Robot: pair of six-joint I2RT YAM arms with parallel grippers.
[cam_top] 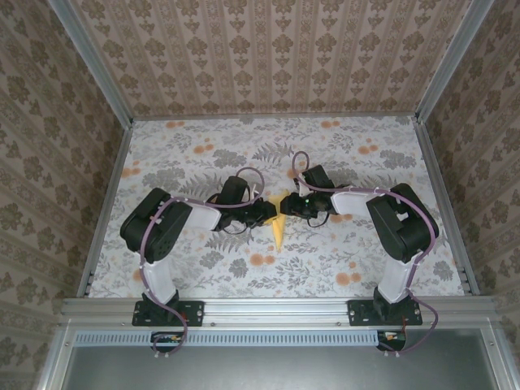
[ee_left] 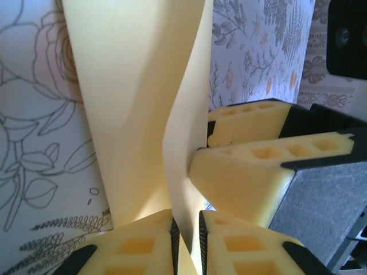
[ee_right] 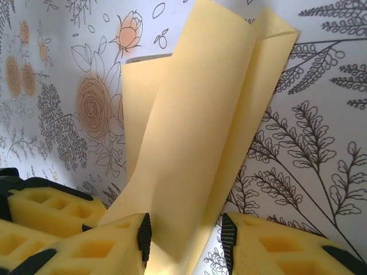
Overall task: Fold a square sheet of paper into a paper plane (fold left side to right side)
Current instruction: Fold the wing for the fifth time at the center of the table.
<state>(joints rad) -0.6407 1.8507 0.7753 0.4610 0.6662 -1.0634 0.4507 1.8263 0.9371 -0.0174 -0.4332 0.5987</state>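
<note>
While the paper plane (cam_top: 279, 226) lies on the bench (cam_top: 203, 154) between the arms, long axis toward their bases, the left hand (ee_left: 187, 232) pinches its raised flap and the right hand (ee_right: 183, 232) straddles it, half-open.

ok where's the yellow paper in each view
top external: yellow paper just below the centre of the picture.
left wrist: centre, from the top edge down into the left gripper.
right wrist: from the right gripper at the bottom up towards the upper right.
shared landmark: the floral cloth beneath it.
</note>
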